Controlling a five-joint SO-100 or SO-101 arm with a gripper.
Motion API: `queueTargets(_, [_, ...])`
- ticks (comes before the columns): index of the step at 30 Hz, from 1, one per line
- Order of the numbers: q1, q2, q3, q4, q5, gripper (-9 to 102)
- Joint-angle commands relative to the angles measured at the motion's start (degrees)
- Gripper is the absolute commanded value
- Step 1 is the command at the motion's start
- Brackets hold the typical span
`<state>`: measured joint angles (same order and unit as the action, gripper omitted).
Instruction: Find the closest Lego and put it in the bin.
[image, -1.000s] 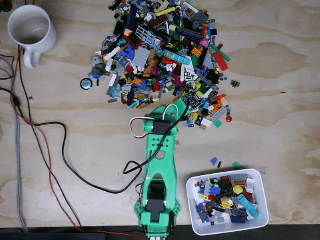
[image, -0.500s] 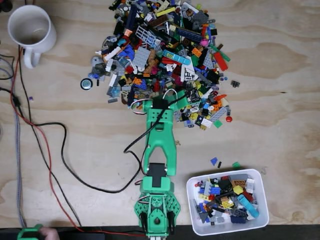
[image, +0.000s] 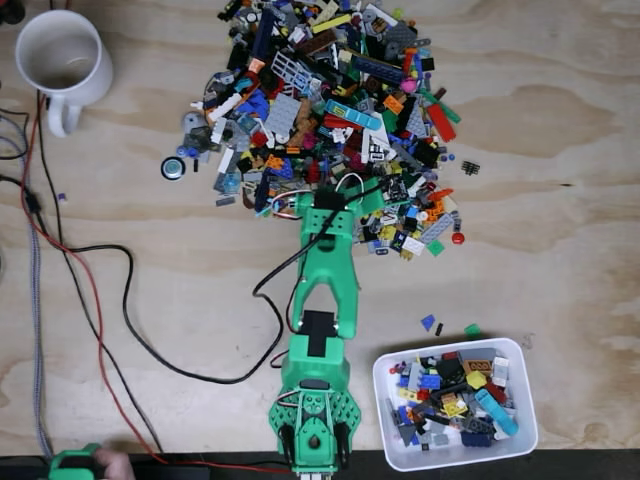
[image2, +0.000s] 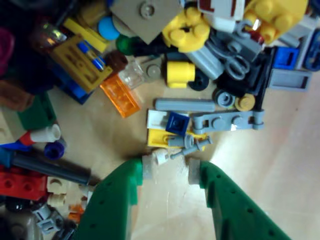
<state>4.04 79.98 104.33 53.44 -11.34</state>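
The big heap of mixed Lego covers the top middle of the wooden table in the fixed view. My green arm reaches up from the bottom edge, and my gripper is at the heap's near edge. In the wrist view my gripper is open, its green fingers low over the wood. Just ahead of the tips lie a small white piece, a grey pin and a yellow plate bearing a blue tile. Nothing is between the fingers. The white bin, holding several pieces, stands at the bottom right.
A white mug stands at the top left. Black and red cables trail across the left side. A loose blue piece and a green one lie just above the bin. A hand shows at the bottom left edge.
My arm has stretched forward, carrying the gripper down towards the table at the near edge of the heap. A hand with a green object has come in at the bottom left.
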Motion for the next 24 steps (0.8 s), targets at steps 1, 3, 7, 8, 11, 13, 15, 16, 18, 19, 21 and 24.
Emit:
queueTargets(1, [0.62, 0.79, -4.66, -0.88, -0.53, 11])
queueTargets(3, [0.7, 0.09, -5.45, -0.97, -0.62, 11])
queueTargets(7, [0.62, -1.05, -6.86, -0.79, -1.14, 11])
queueTargets(8, [0.7, -1.49, -7.29, -0.79, -1.32, 10])
queueTargets(11, [0.88, -1.93, -7.47, -0.79, -1.76, 10])
queueTargets(13, [1.05, -1.93, -7.47, -0.62, -2.02, 10])
queueTargets(15, [1.41, -2.02, -7.47, -0.62, -2.46, 9])
queueTargets(16, [1.76, -2.02, -7.47, -0.62, -2.64, 9])
queueTargets(18, [2.2, -2.2, -7.38, -0.44, -3.16, 8])
queueTargets(19, [2.37, -2.2, -7.29, -0.44, -3.25, 8])
queueTargets(21, [2.72, -2.37, -7.21, -0.53, -3.69, 7])
queueTargets(24, [3.08, -2.64, -7.21, -0.79, -3.96, 6])
